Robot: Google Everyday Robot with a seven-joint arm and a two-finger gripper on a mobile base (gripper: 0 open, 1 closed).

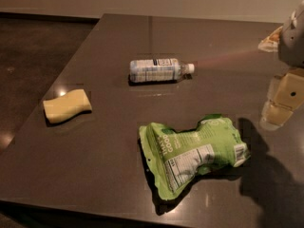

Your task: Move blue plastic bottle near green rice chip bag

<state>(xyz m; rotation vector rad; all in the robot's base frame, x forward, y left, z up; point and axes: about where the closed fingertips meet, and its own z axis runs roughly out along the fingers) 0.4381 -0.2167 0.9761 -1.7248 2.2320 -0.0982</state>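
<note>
The blue plastic bottle (158, 70) lies on its side on the dark table (114, 37), its white cap pointing right, towards the back middle. The green rice chip bag (190, 153) lies flat and wrinkled nearer the front, its white nutrition label facing up. My gripper (281, 106) hangs at the right edge of the view, above the table, to the right of the bag and well apart from the bottle. It holds nothing that I can see.
A yellow sponge-like block (66, 106) lies on the left part of the table. The table's left edge runs diagonally next to the dark floor (33, 46). The pale thing at the far right back is a finger of my gripper. The gripper's shadow falls on the front right.
</note>
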